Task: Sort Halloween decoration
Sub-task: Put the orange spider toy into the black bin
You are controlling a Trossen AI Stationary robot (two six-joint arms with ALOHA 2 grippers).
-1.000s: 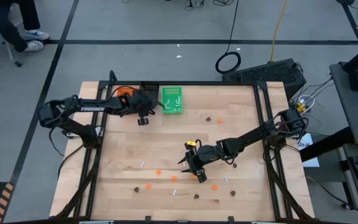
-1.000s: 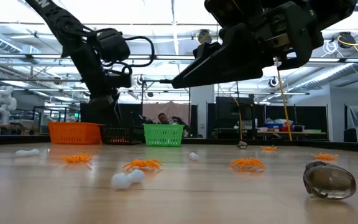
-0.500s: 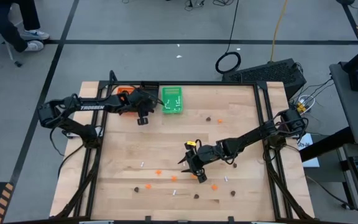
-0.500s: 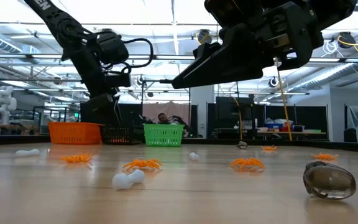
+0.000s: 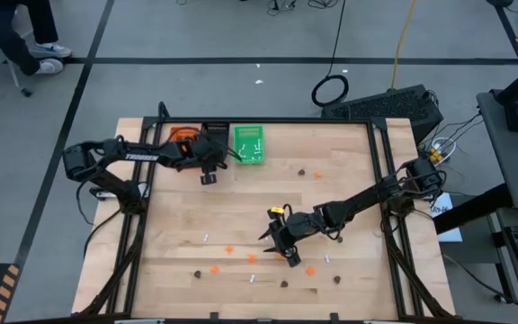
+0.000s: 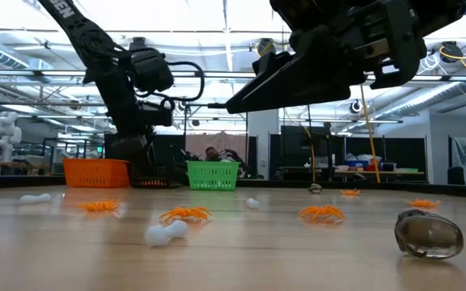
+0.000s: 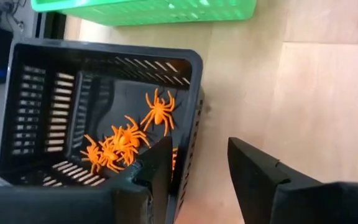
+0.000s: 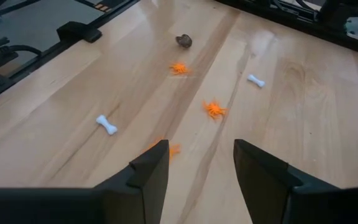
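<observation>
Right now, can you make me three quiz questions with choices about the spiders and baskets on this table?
1. Where are the collected orange spiders?
A. green basket
B. black basket
C. on the floor

2. What colour is the basket nearest the table's middle?
A. green
B. orange
C. black

3. What is the left gripper holding?
A. a bone
B. a spider
C. nothing

Answers: 1 B, the left wrist view shows them piled in the black basket. 2 A, the green basket ends the row of three in the high view. 3 C, nothing sits between its parted fingers above the black basket's edge.

Orange (image 5: 179,133), black (image 7: 104,112), green trays (image 5: 249,144) on table (image 5: 349,171)
</observation>
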